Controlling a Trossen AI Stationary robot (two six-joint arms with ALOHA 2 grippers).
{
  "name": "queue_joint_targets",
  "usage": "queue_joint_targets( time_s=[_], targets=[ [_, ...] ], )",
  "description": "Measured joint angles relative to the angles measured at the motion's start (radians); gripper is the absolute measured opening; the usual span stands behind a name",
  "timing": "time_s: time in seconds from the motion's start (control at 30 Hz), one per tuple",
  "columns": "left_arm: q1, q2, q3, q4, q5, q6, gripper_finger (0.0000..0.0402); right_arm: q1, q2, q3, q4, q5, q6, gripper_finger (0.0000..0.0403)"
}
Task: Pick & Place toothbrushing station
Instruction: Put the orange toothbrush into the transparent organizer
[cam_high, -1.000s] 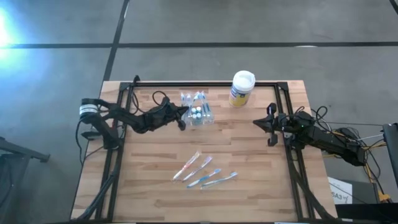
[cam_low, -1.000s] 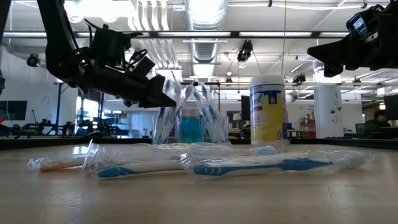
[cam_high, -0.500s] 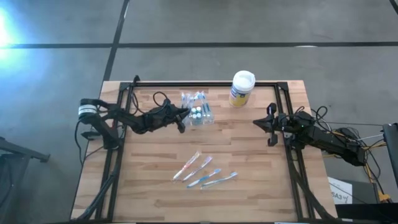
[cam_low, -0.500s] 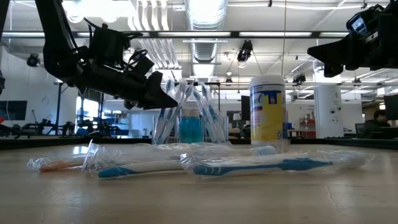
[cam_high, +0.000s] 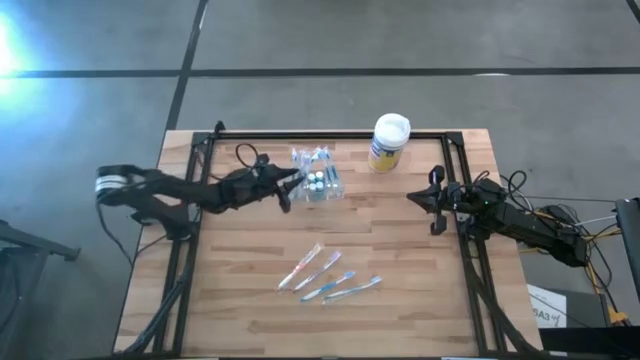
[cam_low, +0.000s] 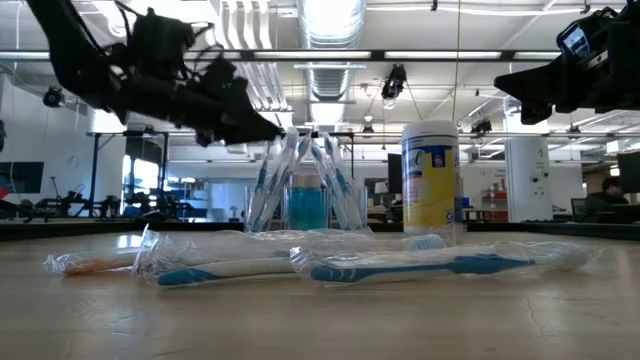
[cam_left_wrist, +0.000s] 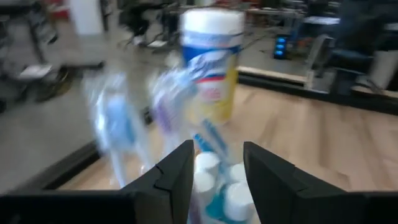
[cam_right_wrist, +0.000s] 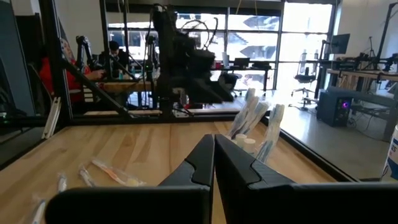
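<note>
Clear plastic, the toothbrushing station (cam_high: 317, 180) stands at twelve o'clock of the table centre. The left gripper (cam_high: 286, 186), fingers parted and empty, should lift straight away without nudging it.

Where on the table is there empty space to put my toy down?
Bare wood lies between the toothbrushing station and the wrapped toothbrushes, and along the front edge below them. It is crowded at the back, around the station, the left hand and the canister.
</note>
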Motion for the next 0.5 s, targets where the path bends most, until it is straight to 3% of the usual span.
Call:
queue_joint_targets(
  time_s=[0.1,0.27,0.4,0.5],
  targets=[
    [-0.038,-0.139,-0.002,-0.106,0.055,0.081,0.0139,0.000,0.000,0.000,-0.001,0.000,0.000,0.0008],
    [-0.153,-0.368,0.004,-0.252,0.061,0.156,0.0115,0.000,0.000,0.000,-0.001,0.000,0.000,0.0008],
    [-0.258,-0.523,0.058,-0.459,0.031,0.157,0.0067,0.000,0.000,0.000,0.000,0.000,0.000,0.0008],
    [-0.337,-0.595,0.127,-0.672,-0.051,0.169,0.0018,0.000,0.000,0.000,0.000,0.000,0.009,0.0008]
  ],
)
